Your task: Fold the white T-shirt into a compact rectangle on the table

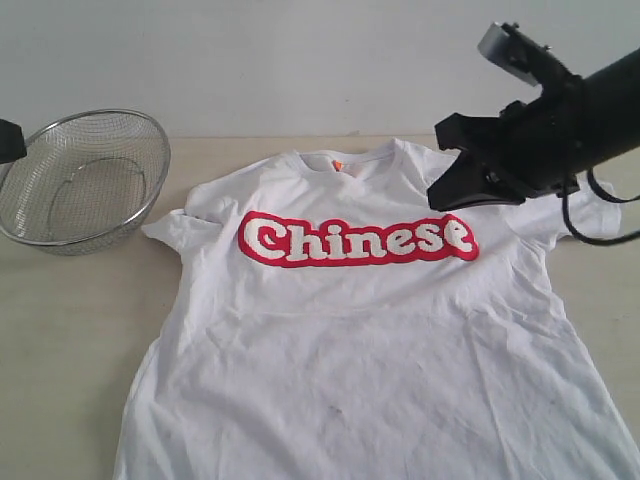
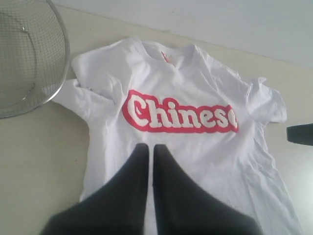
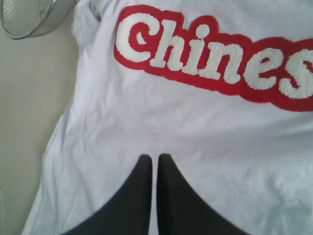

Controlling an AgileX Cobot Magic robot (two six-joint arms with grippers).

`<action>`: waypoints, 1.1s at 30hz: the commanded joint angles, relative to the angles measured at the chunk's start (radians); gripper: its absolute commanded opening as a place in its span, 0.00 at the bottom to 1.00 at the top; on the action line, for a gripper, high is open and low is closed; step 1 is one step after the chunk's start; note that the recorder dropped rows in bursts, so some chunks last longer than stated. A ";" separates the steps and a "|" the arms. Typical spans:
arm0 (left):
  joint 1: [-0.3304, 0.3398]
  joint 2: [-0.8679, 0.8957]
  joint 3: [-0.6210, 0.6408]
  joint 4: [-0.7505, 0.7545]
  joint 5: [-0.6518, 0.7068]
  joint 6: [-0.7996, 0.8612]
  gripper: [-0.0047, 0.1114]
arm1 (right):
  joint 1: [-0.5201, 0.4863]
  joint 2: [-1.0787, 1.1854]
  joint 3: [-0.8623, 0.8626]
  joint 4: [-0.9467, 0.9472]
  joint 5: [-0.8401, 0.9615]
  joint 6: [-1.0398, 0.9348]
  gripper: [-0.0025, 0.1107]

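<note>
T-shirt (image 1: 360, 330), white and wrinkled, is lying chest-up on the pale bench (image 1: 60, 340). It is filling the middle and lower part of the exterior frame, with its hem running off the lower edge. Its collar is pointing toward the top of the frame, where a small orange tag (image 1: 338, 164) is peeking out at the neck. White "Chinese" lettering (image 1: 358, 240) on a red outline is stretching across the chest. The sleeve (image 1: 180, 225) at the left of the frame is bunching up just beside a wire-mesh bowl (image 1: 60, 170) sitting in the upper left. The bowl's mesh wall and round base are showing plainly, and the T-shirt is lying wholly outside it.

The black right arm (image 1: 580, 110) is reaching in from the upper right of the frame and hanging over the T-shirt's shoulder; whether it is touching the cloth is unclear. The right fingers (image 3: 142, 191) are pressing together, clenched on nothing, over the cloth beneath the lettering. The left fingers (image 2: 129, 186) are likewise clenched with only a thin slit between them, gripping nothing, off to the left of the T-shirt.
</note>
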 commanded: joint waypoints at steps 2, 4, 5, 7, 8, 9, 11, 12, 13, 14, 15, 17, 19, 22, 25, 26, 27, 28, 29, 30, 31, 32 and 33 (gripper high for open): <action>0.003 -0.055 0.006 -0.027 0.101 -0.006 0.08 | -0.003 -0.203 0.176 0.097 -0.089 -0.038 0.02; 0.003 -0.082 0.006 -0.027 0.134 -0.002 0.08 | -0.003 -0.270 0.228 0.103 -0.073 -0.043 0.02; 0.003 -0.089 0.006 -0.027 0.145 -0.002 0.08 | -0.003 -0.281 0.242 0.101 -0.066 -0.043 0.02; 0.003 -0.109 0.006 -0.030 0.193 0.001 0.08 | -0.003 -0.298 0.280 0.101 -0.026 -0.052 0.02; 0.003 -0.119 0.013 -0.030 0.213 0.001 0.08 | -0.003 -0.298 0.304 0.097 -0.021 -0.061 0.02; 0.003 -0.124 0.021 -0.037 0.213 0.001 0.08 | -0.003 -0.298 0.321 0.097 -0.025 -0.070 0.02; 0.003 -0.130 0.051 -0.061 0.205 0.001 0.08 | -0.003 -0.298 0.362 0.097 -0.066 -0.093 0.02; 0.003 -0.130 0.079 -0.079 0.205 0.001 0.08 | -0.003 -0.298 0.380 0.097 -0.096 -0.095 0.02; 0.003 -0.134 0.105 -0.079 0.205 0.001 0.08 | -0.003 -0.298 0.388 0.095 -0.115 -0.098 0.02; 0.003 -0.136 0.121 -0.079 0.202 0.001 0.08 | -0.003 -0.298 0.389 0.095 -0.130 -0.098 0.02; 0.003 -0.138 0.137 -0.079 0.198 0.001 0.08 | -0.003 -0.298 0.390 0.093 -0.154 -0.098 0.02; 0.003 -0.142 0.153 -0.083 0.198 0.006 0.08 | -0.003 -0.298 0.390 0.087 -0.166 -0.098 0.02; 0.003 -0.148 0.156 -0.083 0.198 0.020 0.08 | -0.003 -0.298 0.390 0.086 -0.171 -0.098 0.02; 0.003 -0.154 0.156 -0.086 0.198 0.044 0.08 | -0.003 -0.298 0.390 0.086 -0.225 -0.084 0.02; 0.003 -0.154 0.156 -0.102 0.201 0.068 0.08 | -0.003 -0.292 0.390 0.086 -0.314 0.051 0.02; 0.003 -0.154 0.156 -0.105 0.197 0.082 0.08 | -0.003 -0.282 0.390 0.086 -0.365 0.093 0.02; 0.003 -0.154 0.156 -0.107 0.194 0.085 0.08 | -0.003 -0.272 0.390 0.088 -0.401 0.121 0.02; 0.003 -0.154 0.156 -0.109 0.192 0.092 0.08 | -0.010 -0.259 0.390 0.088 -0.438 0.151 0.02; 0.003 -0.154 0.156 -0.115 0.190 0.103 0.08 | -0.022 -0.235 0.388 0.096 -0.463 0.191 0.02; 0.003 -0.154 0.156 -0.124 0.190 0.119 0.08 | -0.035 -0.214 0.385 0.106 -0.478 0.200 0.02; 0.003 -0.154 0.156 -0.132 0.188 0.133 0.08 | -0.048 -0.193 0.377 0.125 -0.483 0.200 0.03; 0.003 -0.154 0.156 -0.145 0.188 0.150 0.08 | -0.071 -0.158 0.360 0.133 -0.481 0.200 0.04; 0.003 -0.154 0.156 -0.155 0.188 0.169 0.08 | -0.087 -0.136 0.346 0.136 -0.474 0.200 0.06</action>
